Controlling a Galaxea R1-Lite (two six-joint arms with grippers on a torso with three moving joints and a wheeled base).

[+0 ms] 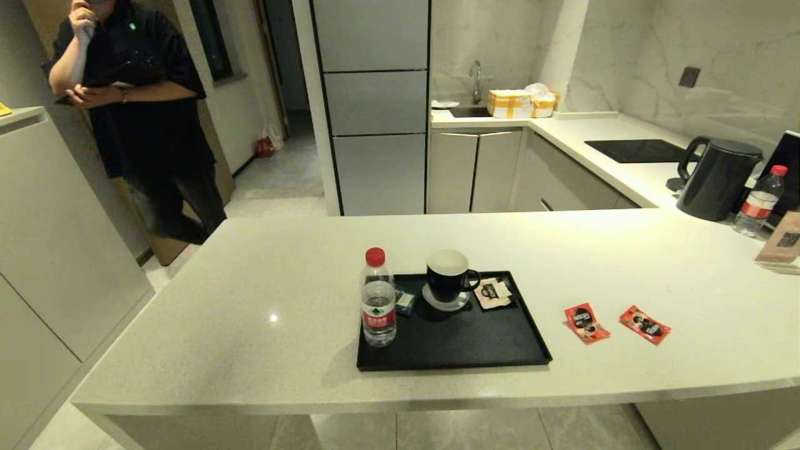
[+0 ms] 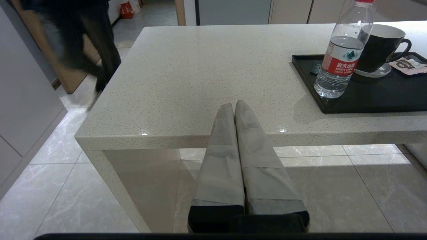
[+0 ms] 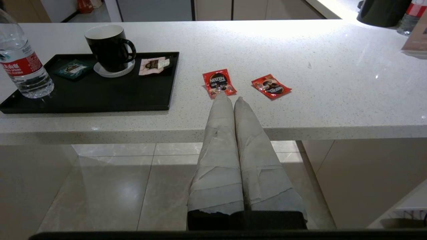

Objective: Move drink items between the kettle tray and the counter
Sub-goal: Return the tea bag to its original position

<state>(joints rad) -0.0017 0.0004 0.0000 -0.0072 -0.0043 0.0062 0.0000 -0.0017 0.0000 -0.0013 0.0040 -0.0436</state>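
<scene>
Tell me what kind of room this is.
Likely a small apartment or hotel-suite kitchen: sink with chrome tap, black glass hob panel, dark electric kettle and a cream speckled stone counter with a black drinks tray.

the kettle tray is set on the counter, near its front edge. on the tray's left end a water bottle is stood; behind and right of it a mug is placed on a saucer. a small packet is laid between bottle and saucer, and a sachet just right of the mug. right of the tray, on the counter, two drink items are laid side by side, apart. far right at the back, a kettle is seen, with what seems a second bottle beside it.
</scene>
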